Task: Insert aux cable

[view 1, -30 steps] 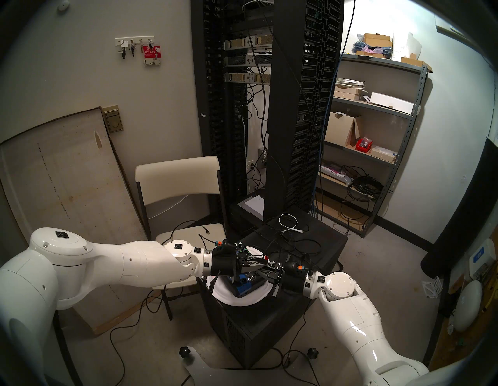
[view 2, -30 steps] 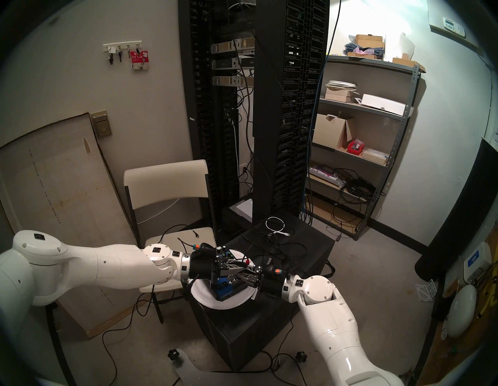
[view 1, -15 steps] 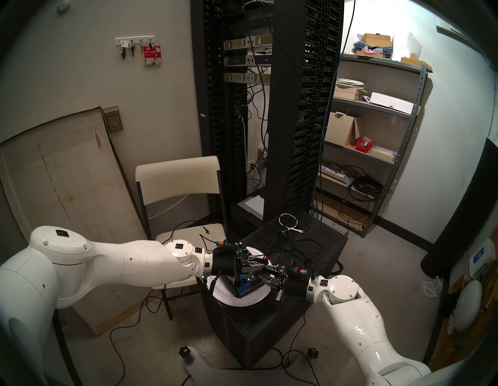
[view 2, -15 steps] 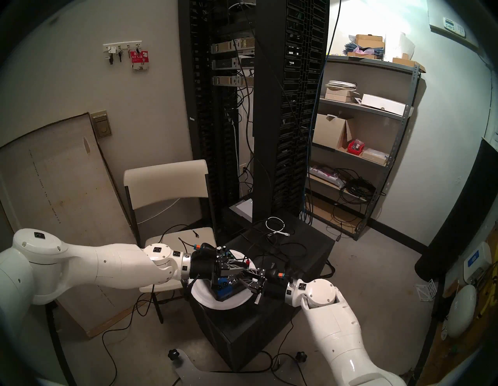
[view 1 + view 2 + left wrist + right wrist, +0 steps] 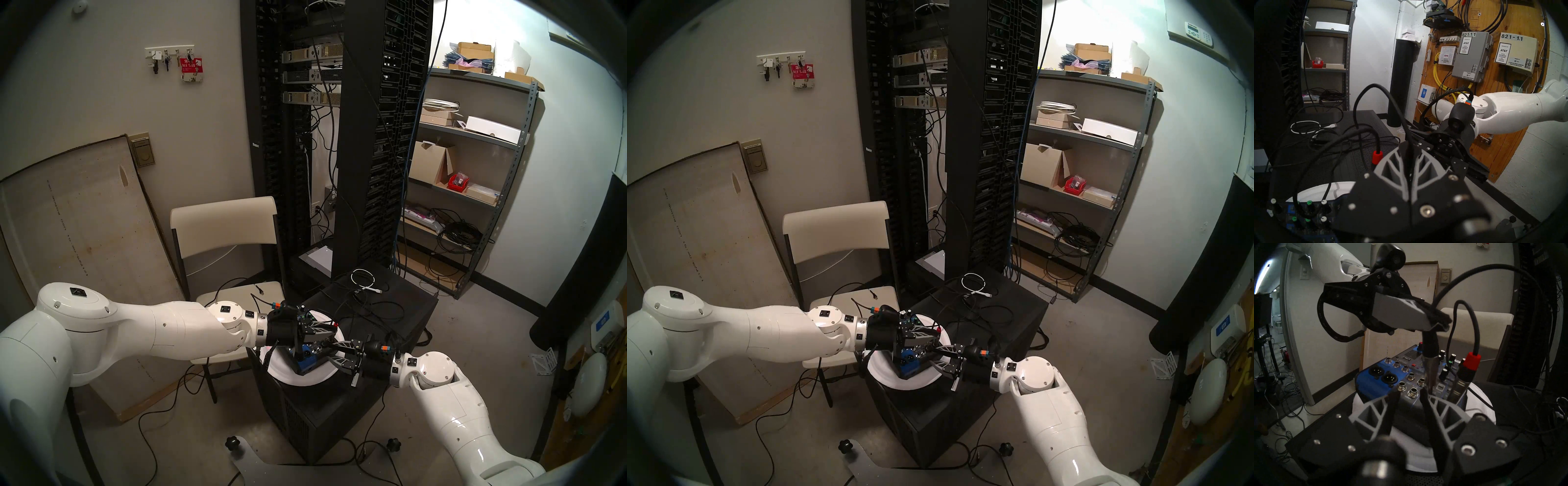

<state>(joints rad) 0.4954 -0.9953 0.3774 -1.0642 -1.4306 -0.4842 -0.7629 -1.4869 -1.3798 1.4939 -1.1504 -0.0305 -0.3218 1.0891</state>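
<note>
My left gripper (image 5: 331, 334) is shut on the thin black aux cable (image 5: 1373, 88), with the cord pinched between the fingertips (image 5: 1403, 151). In the right wrist view the left gripper (image 5: 1438, 320) holds the cable's black plug (image 5: 1430, 351) upright over the blue and black mixer (image 5: 1376, 382). The plug's metal end (image 5: 1431, 377) reaches the jack panel, and its tip is hidden behind my right finger. My right gripper (image 5: 1408, 398) is open and empty, low at the mixer's near edge (image 5: 327, 353). A red-banded plug (image 5: 1470, 361) stands in the mixer just to the right.
The mixer (image 5: 307, 361) lies on a white plate (image 5: 298, 378) on a black cabinet (image 5: 383, 305). Loose black cords and a coiled white cable (image 5: 363, 278) lie behind it. A beige chair (image 5: 224, 220) stands left, a server rack (image 5: 356, 135) behind and metal shelves (image 5: 475, 169) right.
My right gripper has moved down and toward me, from beside the left gripper's tip to the mixer's near edge. The left gripper and plug have stayed in place.
</note>
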